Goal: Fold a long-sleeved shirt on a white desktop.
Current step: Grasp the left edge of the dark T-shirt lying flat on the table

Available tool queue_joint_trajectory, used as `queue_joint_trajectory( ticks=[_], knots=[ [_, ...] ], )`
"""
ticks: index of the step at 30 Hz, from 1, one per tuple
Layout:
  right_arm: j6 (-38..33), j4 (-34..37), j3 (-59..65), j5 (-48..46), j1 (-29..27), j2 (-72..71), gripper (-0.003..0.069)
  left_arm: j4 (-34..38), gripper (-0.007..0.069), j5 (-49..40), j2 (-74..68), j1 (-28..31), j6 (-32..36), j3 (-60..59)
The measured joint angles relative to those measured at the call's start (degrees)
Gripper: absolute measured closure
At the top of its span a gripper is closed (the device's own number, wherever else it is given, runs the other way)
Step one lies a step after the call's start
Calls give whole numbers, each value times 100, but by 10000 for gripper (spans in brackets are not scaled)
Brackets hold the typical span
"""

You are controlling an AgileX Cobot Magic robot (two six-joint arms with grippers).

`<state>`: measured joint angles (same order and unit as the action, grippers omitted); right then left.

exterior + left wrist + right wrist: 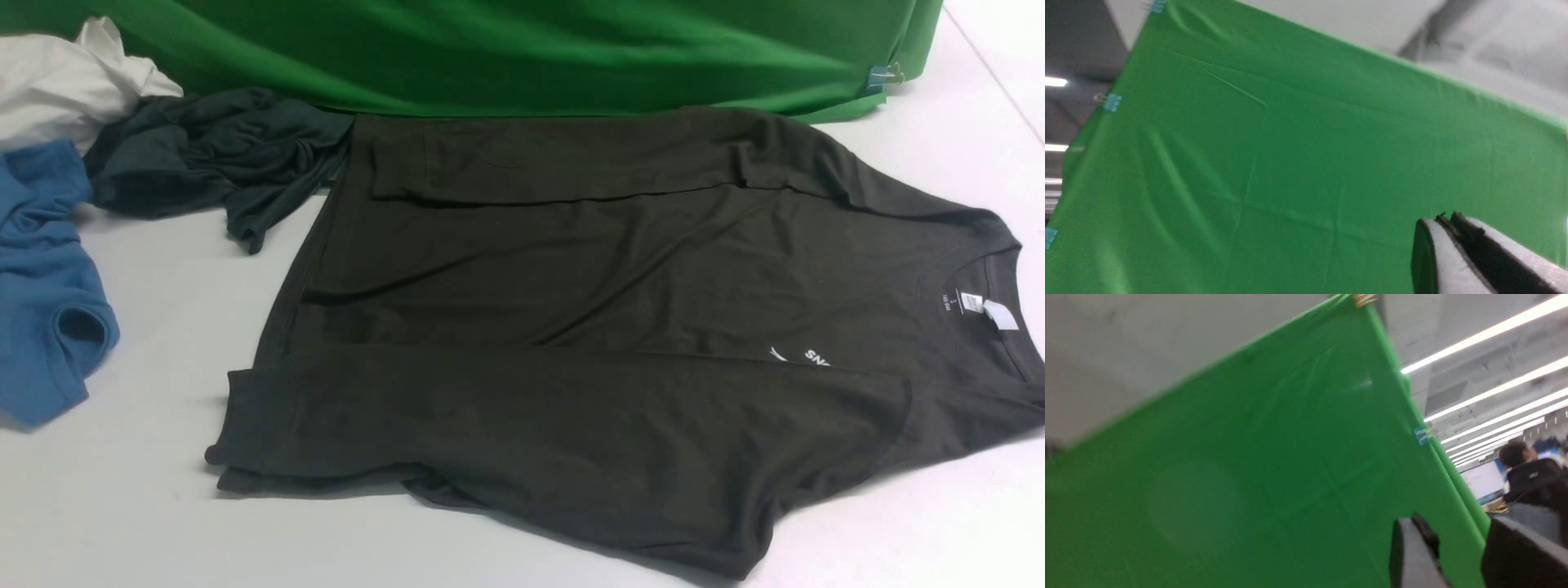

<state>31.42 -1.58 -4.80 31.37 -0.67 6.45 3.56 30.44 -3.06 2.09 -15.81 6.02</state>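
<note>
The long-sleeved shirt (588, 327) lies flat on the white desktop (122, 506), front up. Both sleeves are laid in over the body, one along the far edge and one along the near edge. Its long axis runs side to side across the robot. The collar, with its neck label (971, 304), points to the robot's right and the hem to its left.

Neither pincer shows in the front view, and neither wrist camera shows the shirt. Both face the green backdrop (531, 49), so the shirt presumably lies below them. The left pincer (1447, 218) has its fingers pressed together with nothing between them. The right pincer (1453, 526) stands parted and empty, with backdrop showing through the gap.

By side, the collar end is likely nearer the right pincer and the hem end nearer the left. The next fold probably runs across the long axis, so both would first have to come down to the cloth.

Beyond the hem, on the left pincer's side, a dark teal garment (220, 155) sits just beside the shirt's far corner, perhaps touching it. Farther out lie a blue shirt (41, 286) and a white cloth (65, 82).
</note>
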Motion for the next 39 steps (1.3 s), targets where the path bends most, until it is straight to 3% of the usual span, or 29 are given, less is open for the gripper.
queue_joint_trajectory(
  ticks=[4,13,18,27,33,39],
  knots=[
    [68,126,-1224,-364,0,880,418,289,587,-874,-1042,0,-31,1458],
    [-1227,44,-3784,-3334,0,2767,418,-218,587,-4611,-3579,0,278,4226],
    [-2032,42,-3969,-4177,0,3476,418,-749,587,-4786,-4316,-5,714,4389],
    [-2165,158,-3980,-5309,21,3923,418,-356,586,-6059,-5314,-9,939,4455],
    [-2522,529,-3980,-6166,647,4190,418,456,573,-7808,-6894,-9,2247,5168],
    [-2664,719,-3980,-6574,1344,4504,418,704,495,-8224,-8024,-103,3394,5895]
  ],
)
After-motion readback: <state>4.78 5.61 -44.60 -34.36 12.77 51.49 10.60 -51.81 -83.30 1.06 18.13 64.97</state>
